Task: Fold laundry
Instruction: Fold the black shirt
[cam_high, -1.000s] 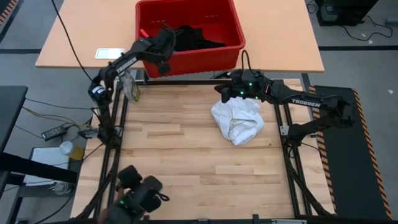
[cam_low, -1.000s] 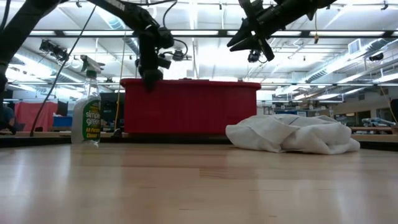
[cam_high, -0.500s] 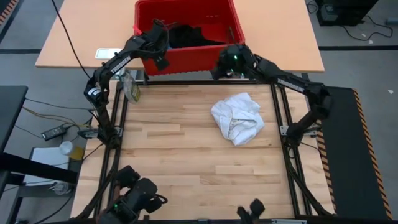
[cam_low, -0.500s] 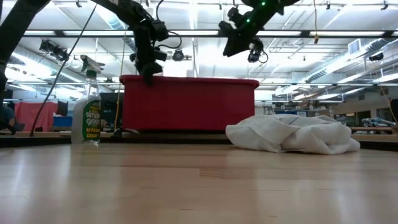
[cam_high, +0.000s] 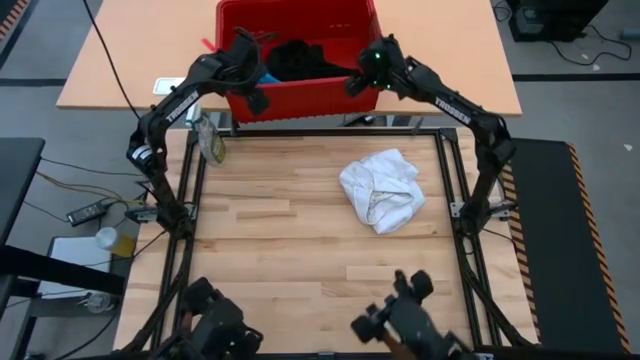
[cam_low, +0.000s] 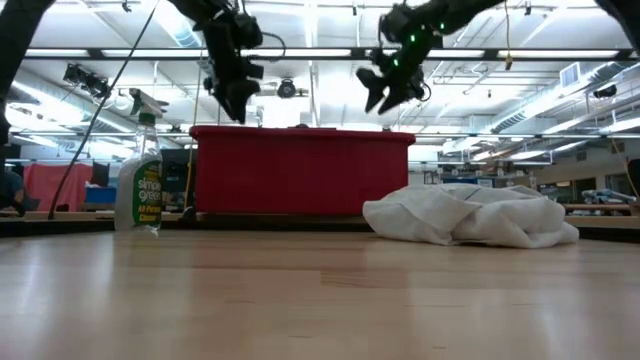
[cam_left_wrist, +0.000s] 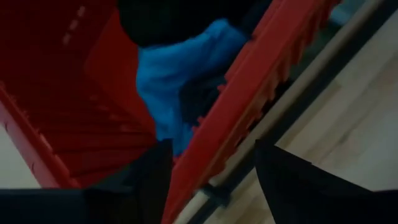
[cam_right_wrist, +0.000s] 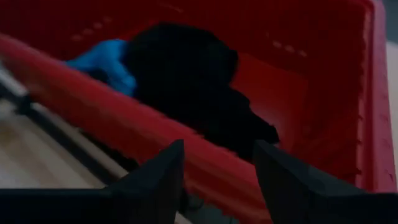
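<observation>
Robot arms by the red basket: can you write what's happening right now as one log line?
left gripper: open, above red plastic basket | right gripper: open, above basket | black cloth garment, blue one: in basket | crumpled white garment: on wooden table

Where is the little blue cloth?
In both wrist views the blue cloth lies inside the red basket, right beside the black garment, at the far edge of the table.

The high view looks straight down on the whole tabletop and the red basket beyond its far edge. The low view sits at tabletop height, facing level toward that basket. Both wrist views look closely over its near rim, sharing its inside.
</observation>
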